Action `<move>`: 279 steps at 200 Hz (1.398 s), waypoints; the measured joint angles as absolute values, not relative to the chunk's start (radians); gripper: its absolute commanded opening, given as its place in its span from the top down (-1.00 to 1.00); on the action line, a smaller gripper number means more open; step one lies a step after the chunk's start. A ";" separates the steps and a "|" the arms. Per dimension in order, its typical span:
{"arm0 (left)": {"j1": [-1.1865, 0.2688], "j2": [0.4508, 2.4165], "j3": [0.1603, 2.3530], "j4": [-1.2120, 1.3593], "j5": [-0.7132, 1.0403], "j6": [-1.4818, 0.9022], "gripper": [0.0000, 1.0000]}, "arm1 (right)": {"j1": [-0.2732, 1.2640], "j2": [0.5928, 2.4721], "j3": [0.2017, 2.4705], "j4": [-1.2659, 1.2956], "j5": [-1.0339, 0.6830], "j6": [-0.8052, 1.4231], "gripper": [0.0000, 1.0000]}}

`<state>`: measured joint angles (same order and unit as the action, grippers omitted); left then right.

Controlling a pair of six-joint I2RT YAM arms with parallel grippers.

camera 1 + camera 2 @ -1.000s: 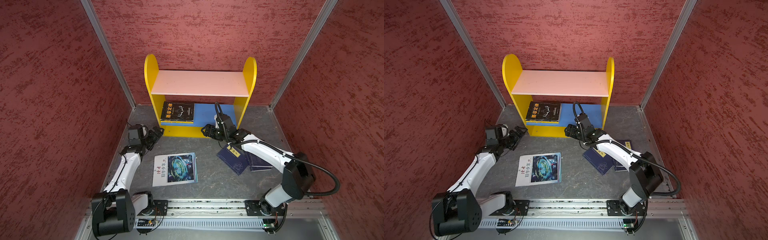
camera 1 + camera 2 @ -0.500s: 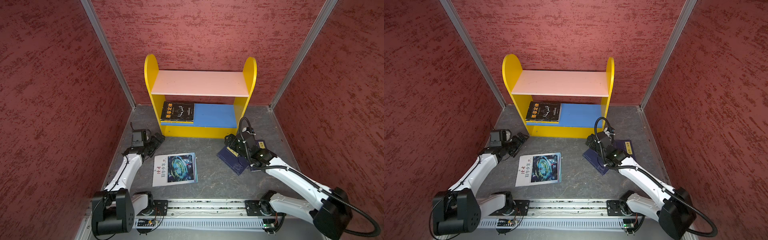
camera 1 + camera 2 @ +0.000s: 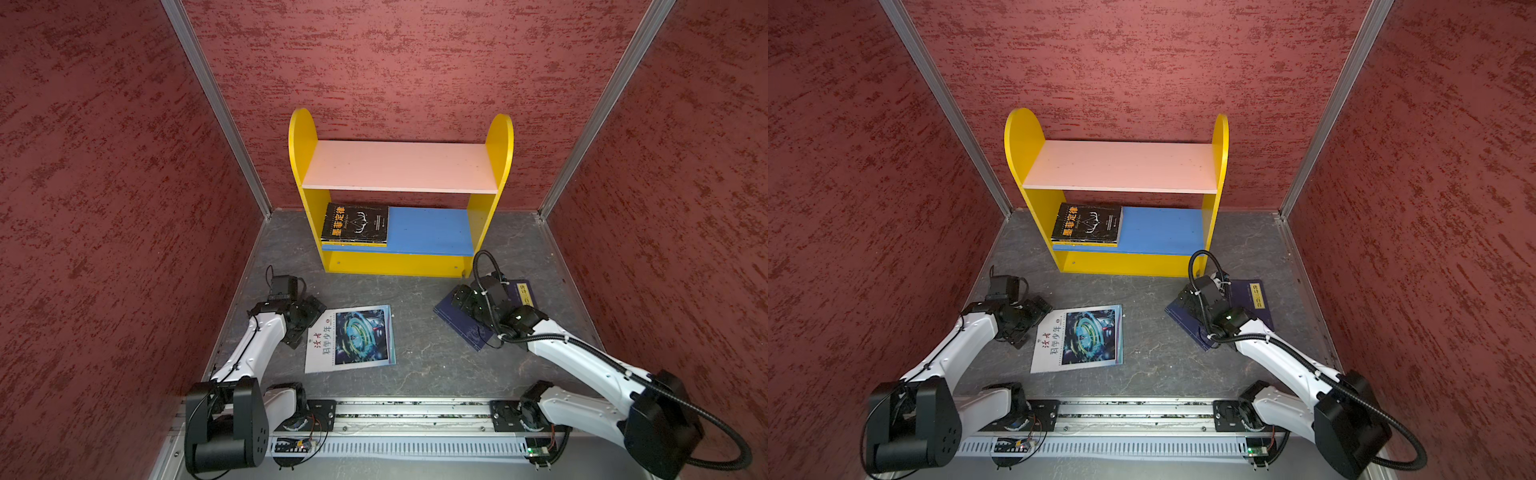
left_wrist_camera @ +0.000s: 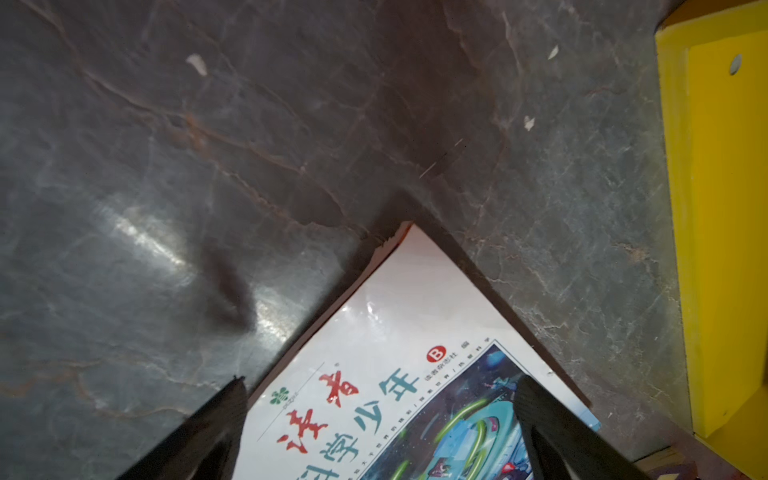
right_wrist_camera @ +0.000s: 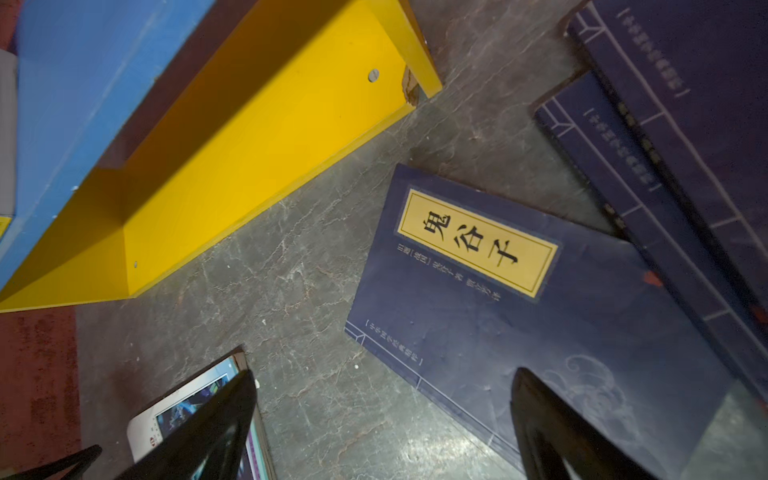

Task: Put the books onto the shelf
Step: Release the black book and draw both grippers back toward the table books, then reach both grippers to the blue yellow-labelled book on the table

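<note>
Rough, mottled red walls (image 3: 104,208) close in three sides, and the floor (image 3: 415,299) is grey, veined and glossy like stone.

The shelf (image 3: 301,137) stands against the far wall. It has yellow round-topped sides, a pale pink upper board and a blue lower board. The upper board hides the far part of the lower one.

The magazine (image 3: 351,338) lies flat on the floor, near and left. It is thin and glossy white with a blue-green picture. Its long axis runs left to right with a slight tilt, and its title strip is along the left edge.

Right of centre, a navy book (image 3: 465,328) lies skewed with one corner pointing near, partly under the right arm. A second navy book (image 3: 525,293) just beyond it shows a yellow label. In the right wrist view more navy covers overlap and are cut off, so their number is unclear.

The black book (image 3: 355,222) lies flat at the left end of the blue board, its orange title along its left side. A thin yellow edge shows beneath it; the cover it belongs to is hidden.

The left gripper (image 4: 382,415) has its fingers spread wide, straddling the magazine's far-left corner. The right gripper (image 5: 382,415) is also spread wide with nothing between its fingers, above the floor beside the first navy book.
</note>
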<state>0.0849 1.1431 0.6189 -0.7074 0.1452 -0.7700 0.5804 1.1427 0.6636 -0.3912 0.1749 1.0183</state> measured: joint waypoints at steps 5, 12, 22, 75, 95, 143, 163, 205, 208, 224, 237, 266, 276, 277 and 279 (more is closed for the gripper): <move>0.077 1.142 0.621 -0.710 0.138 -0.769 -0.99 | 0.580 1.153 0.664 -0.391 0.175 1.019 -0.94; 0.057 1.137 0.627 -0.710 0.134 -0.760 -0.99 | 0.579 1.171 0.664 -0.391 0.172 1.022 -0.95; 0.021 1.126 0.636 -0.700 0.142 -0.739 -0.99 | 0.574 1.193 0.662 -0.392 0.167 1.036 -0.96; -0.280 1.240 0.823 -0.526 0.308 -0.564 -0.99 | 0.461 1.140 0.562 -0.438 0.142 1.152 -0.97; -0.384 1.352 0.906 -0.498 0.336 -0.502 -1.00 | 0.390 1.055 0.484 -0.441 0.110 1.193 -0.97; -0.532 1.565 1.072 -0.493 0.368 -0.402 -0.98 | 0.336 0.952 0.427 -0.516 0.089 1.252 -0.97; -0.574 1.646 1.159 -0.492 0.374 -0.364 -0.97 | 0.328 0.963 0.408 -0.498 0.073 1.257 -0.92; -0.641 1.752 1.263 -0.512 0.373 -0.305 -0.96 | 0.321 1.034 0.397 -0.360 0.063 1.196 -0.77; -0.643 1.756 1.266 -0.512 0.372 -0.303 -0.96 | 0.319 1.044 0.400 -0.352 0.063 1.187 -0.76; -0.651 1.772 1.280 -0.521 0.368 -0.297 -0.96 | 0.316 1.117 0.434 -0.333 0.052 1.120 -0.68; -0.651 1.781 1.291 -0.524 0.365 -0.296 -0.96 | 0.316 1.184 0.474 -0.319 0.034 1.062 -0.62; -0.647 1.842 1.350 -0.523 0.366 -0.299 -0.93 | 0.313 1.348 0.583 -0.279 -0.054 0.941 -0.47; -0.647 1.869 1.369 -0.522 0.364 -0.301 -0.91 | 0.318 1.388 0.610 -0.260 -0.093 0.915 -0.45; -0.647 1.871 1.370 -0.522 0.363 -0.302 -0.91 | 0.319 1.391 0.612 -0.258 -0.097 0.913 -0.45; -0.647 1.876 1.372 -0.522 0.362 -0.304 -0.91 | 0.321 1.396 0.616 -0.257 -0.104 0.907 -0.45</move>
